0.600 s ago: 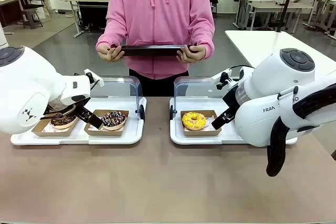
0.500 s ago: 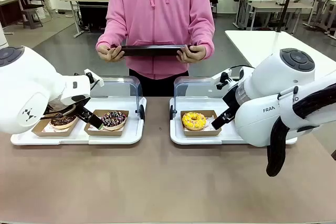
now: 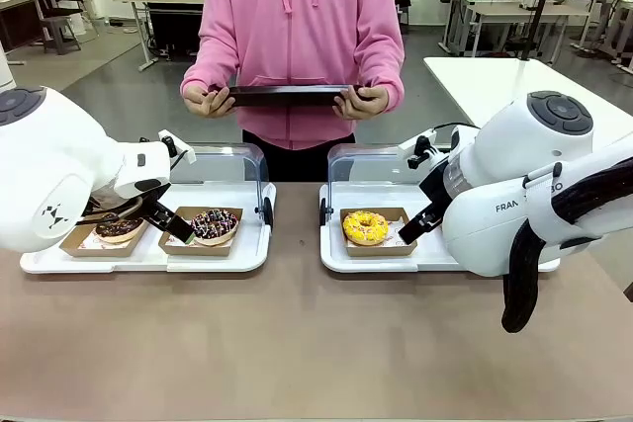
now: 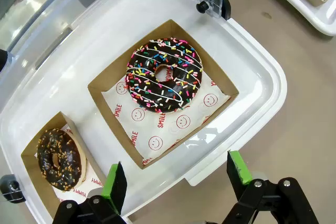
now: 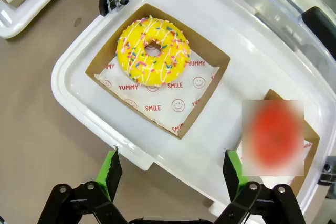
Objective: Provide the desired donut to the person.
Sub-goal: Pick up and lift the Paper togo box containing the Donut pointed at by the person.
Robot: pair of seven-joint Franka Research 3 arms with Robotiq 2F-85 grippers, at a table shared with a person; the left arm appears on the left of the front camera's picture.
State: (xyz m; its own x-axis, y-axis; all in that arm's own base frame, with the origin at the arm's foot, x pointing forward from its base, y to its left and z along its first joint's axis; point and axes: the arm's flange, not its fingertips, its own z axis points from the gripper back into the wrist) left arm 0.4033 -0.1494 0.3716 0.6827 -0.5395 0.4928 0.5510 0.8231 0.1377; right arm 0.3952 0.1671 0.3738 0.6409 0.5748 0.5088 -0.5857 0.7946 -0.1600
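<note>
Cardboard boxes (image 4: 212,72) are your handle. Expect each donut to be soft, light and sticky-topped, so pinch a box wall, never the icing. You cannot tell which one the person (image 3: 297,37) wants. Before the person, the sprinkled chocolate donut (image 4: 164,74) and nutty donut (image 4: 59,158) lie to the robot's left, the yellow donut (image 5: 153,51) to its right. Left claw (image 4: 176,161) and right claw (image 5: 171,155) hang spread, empty — raised lids (image 3: 227,160) stand between boxes and person.

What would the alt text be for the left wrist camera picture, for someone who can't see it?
A chocolate donut with rainbow sprinkles sits in an open cardboard box on a white tray, seen from above. The left gripper hangs open over the tray's edge, and a second chocolate donut lies in another box.
</note>
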